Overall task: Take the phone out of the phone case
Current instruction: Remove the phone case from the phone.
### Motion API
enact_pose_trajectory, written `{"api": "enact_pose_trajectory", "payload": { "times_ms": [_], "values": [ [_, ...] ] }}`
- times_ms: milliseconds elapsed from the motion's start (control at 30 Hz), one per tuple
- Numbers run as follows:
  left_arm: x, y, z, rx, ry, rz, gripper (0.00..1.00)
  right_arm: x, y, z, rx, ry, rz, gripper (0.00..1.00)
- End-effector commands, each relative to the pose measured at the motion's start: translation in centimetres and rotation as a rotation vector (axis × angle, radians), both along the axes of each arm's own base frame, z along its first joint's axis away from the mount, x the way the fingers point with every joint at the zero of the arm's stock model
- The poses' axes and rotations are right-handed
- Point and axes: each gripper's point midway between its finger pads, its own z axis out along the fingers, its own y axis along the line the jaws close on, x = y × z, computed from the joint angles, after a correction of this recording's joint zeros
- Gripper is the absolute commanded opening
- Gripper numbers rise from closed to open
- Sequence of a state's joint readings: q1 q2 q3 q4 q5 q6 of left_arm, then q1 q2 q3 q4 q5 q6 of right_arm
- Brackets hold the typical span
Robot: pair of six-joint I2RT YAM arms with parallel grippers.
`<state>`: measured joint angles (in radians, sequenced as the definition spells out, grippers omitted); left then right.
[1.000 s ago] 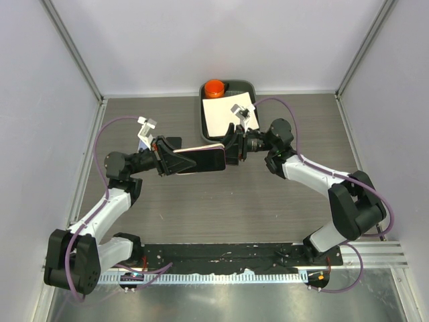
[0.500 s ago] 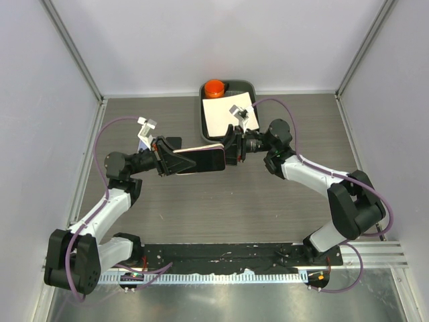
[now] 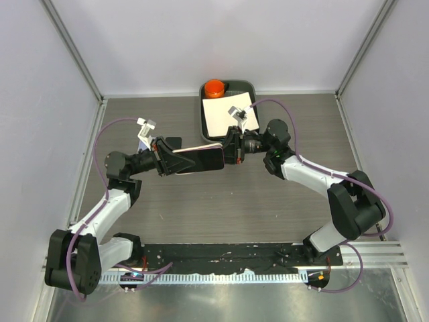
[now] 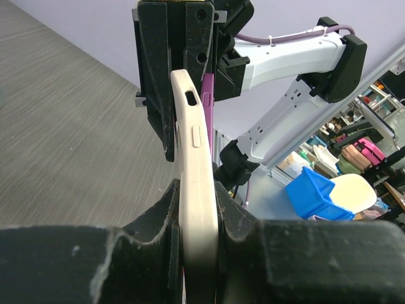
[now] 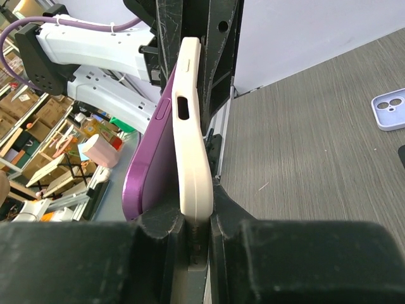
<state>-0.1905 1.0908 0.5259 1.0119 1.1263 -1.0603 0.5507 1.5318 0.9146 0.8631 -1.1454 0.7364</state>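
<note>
The phone [image 3: 204,159], dark-screened with a purple body [image 5: 152,164], sits in a cream phone case [image 5: 193,139] and is held on edge above the table between both arms. My left gripper [image 3: 171,161] is shut on the case's left end [image 4: 193,164]. My right gripper [image 3: 228,151] is shut on the right end. In the right wrist view its jaws [image 5: 196,212] pinch only the cream case, and the purple phone stands off the case on the left side. In the left wrist view a purple strip of the phone [image 4: 208,95] shows beside the case near the far end.
A black tray [image 3: 255,86] at the back holds a white sheet [image 3: 224,114] and an orange object [image 3: 214,88], just behind the right gripper. A lilac phone case [image 5: 390,107] lies on the table in the right wrist view. Grey walls close in three sides.
The right gripper has closed its jaws onto the right end of the case and shifted slightly left. The left gripper and the phone have stayed put.
</note>
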Motion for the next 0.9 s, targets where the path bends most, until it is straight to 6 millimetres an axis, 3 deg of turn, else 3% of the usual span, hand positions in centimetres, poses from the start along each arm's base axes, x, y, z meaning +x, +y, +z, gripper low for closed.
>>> {"api": "enact_pose_trajectory", "payload": {
  "times_ms": [0, 67, 467, 867],
  "values": [
    [1.9, 0.7, 2.8, -0.066, -0.116, 0.136, 0.01, -1.4, 0.4, 1.6, 0.022, -0.047, 0.039, 0.06],
    [2.1, 0.8, 2.7, -0.068, -0.114, 0.145, 0.04, -1.3, 0.4, 1.6, 0.020, -0.044, 0.036, 0.01],
    [2.7, 1.2, 2.5, -0.064, -0.105, 0.177, 0.22, 0.1, -0.4, 1.5, 0.011, -0.009, -0.009, 0.01],
    [2.8, 1.2, 2.4, -0.053, -0.108, 0.177, 0.56, 1.6, -1.1, 1.2, 0.005, 0.029, -0.058, 0.01]
  ]
}}
